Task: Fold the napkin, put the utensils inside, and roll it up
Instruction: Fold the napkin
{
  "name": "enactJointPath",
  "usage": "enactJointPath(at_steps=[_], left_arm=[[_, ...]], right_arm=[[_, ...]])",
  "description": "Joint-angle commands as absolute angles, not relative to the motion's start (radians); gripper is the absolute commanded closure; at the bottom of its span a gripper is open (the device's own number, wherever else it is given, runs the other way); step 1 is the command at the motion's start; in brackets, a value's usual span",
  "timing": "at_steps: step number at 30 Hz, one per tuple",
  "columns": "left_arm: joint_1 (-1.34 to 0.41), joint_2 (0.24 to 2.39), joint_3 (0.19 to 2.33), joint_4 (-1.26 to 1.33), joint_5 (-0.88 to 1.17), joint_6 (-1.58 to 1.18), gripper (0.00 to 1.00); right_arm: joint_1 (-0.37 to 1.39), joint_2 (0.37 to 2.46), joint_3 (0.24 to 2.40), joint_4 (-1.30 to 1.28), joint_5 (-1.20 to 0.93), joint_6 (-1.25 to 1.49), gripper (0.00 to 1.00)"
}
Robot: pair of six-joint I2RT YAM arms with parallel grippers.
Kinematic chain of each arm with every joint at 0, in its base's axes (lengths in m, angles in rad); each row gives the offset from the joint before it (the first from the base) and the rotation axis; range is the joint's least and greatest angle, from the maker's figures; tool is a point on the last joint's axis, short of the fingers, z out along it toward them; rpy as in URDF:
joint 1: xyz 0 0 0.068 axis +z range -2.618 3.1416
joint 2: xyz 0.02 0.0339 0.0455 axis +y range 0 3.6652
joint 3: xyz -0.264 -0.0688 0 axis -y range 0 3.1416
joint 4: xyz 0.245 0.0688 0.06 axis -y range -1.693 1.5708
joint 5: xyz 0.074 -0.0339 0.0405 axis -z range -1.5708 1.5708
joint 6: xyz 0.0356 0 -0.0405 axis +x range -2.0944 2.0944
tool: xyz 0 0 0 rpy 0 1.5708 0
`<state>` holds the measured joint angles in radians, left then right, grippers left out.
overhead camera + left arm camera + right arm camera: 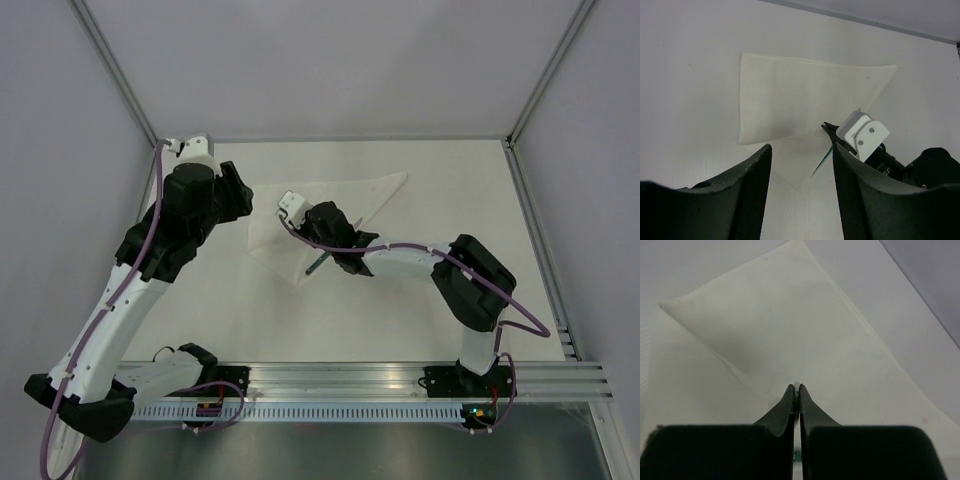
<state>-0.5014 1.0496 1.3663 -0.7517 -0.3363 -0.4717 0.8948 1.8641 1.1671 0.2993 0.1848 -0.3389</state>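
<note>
Flat on the white table (420,320), toward its far middle: a napkin (372,193), folded into a rough triangle, long point to the right, a thinner flap poking out at the near-left. Over the napkin's left edge, seemingly clear of the cloth: the left gripper (242,196), jaws well apart. Over the napkin's near-middle, aimed mostly sideways, to the left: the right gripper (796,390), fingertips pressed together, with a tiny pale speck at their very tip, too small to name. Just under that gripper, slanting toward the near-left across the flap: a thin green rod (317,263), middle hidden by the gripper body; held or merely lying there, cannot tell. From the left wrist, the same rod as a fine green line below the right gripper's white camera mount (862,136), over the flap's right edge.
</note>
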Motion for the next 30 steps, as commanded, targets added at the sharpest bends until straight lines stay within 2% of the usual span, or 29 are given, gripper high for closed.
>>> enactJointPath(at_steps=[1,30], left_arm=[[-0.505,1.078,1.355,-0.670,-0.278,-0.434,0.42],[-0.505,1.224,1.229,-0.503,-0.140,-0.462,0.43]], right_arm=[[0.850,1.833,1.169,0.258,0.170,-0.282,1.00],[0.584,1.893,1.166,0.181,0.084,-0.178,1.00]])
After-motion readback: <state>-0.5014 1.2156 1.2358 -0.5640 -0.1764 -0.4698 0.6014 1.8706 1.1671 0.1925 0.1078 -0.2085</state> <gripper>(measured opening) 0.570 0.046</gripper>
